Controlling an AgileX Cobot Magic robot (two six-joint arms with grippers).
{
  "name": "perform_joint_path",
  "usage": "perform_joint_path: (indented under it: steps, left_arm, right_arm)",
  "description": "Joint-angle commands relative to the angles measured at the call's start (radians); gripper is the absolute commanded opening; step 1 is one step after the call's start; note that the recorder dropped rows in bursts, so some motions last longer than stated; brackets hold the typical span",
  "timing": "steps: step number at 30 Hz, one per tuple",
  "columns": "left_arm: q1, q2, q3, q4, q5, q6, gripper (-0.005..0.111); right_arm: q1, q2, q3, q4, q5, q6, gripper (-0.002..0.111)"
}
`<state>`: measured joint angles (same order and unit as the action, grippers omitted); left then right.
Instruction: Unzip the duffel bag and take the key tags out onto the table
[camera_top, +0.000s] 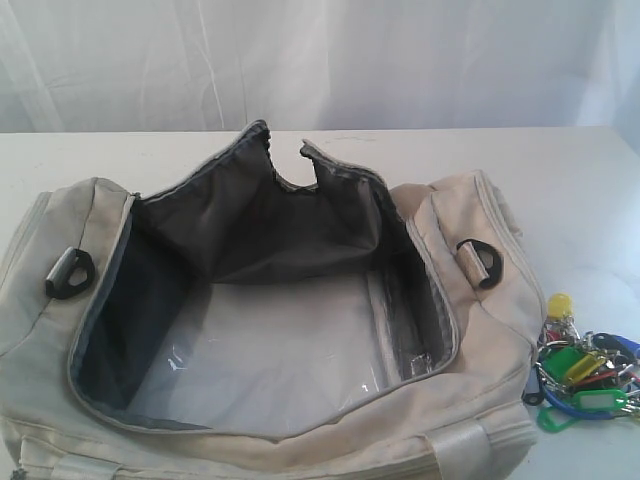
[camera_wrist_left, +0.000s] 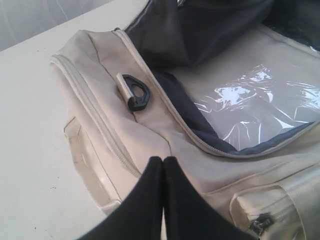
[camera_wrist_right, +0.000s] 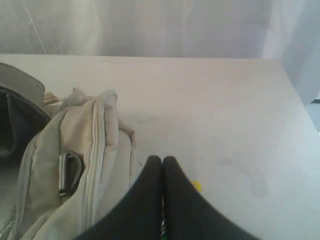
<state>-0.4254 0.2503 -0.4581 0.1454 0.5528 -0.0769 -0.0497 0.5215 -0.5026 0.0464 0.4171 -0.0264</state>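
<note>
white table (camera_top: 565, 180), pale curtain (camera_top: 320, 60), unzipped duffel bag (camera_top: 440, 225), key tags (camera_top: 582, 366) beside, left gripper (camera_wrist_left: 163, 160) and right gripper (camera_wrist_right: 161, 160) pressed together

This looks like a staged lab or test corner, not a home. A wide, plain white tabletop (camera_top: 590, 180) fills the space, and white sheeting (camera_top: 320, 60) hangs in loose folds right behind it as a backdrop.

Backdrop (camera_top: 420, 60): white sheeting across the whole rear, hung in loose vertical folds.
Folds: paler streaks, faint grey shadows between them.
</note>
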Motion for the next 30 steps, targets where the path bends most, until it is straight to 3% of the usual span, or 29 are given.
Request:
perform_joint_path:
  steps: [1,26,30]
  left_arm:
    - [-0.006,-0.006,0.007,-0.02,0.025,0.001,0.0]
    - [-0.004,-0.006,0.007,-0.018,0.016,0.001,0.0]
    - [0.087,-0.006,0.007,-0.018,0.016,0.001,0.0]
  right_arm:
    - [0.003,-0.045,0.007,0.005,-0.029,-0.011,0.0]
    - [0.02,-0.233,0.007,0.005,-0.029,-0.011,0.0]
    - [0.02,-0.233,0.007,0.005,-0.029,-0.011,0.0]
